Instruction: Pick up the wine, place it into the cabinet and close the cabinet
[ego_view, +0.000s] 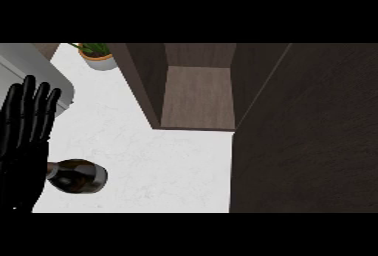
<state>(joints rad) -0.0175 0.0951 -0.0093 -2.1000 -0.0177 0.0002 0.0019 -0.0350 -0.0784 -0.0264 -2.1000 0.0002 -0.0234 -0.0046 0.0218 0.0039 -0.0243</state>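
Wine bottle (77, 176): on the white counter (162, 160) at lower left, just right of the left hand (26, 135); no label legible. Left hand: fingers straight and spread, holding nothing. Beyond: open cabinet (198, 95), dark door (303, 130), potted plant (97, 56).

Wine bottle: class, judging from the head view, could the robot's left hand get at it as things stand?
Probably yes. The left hand, open with fingers straight, sits right beside the wine bottle on the white counter, and nothing lies between them.
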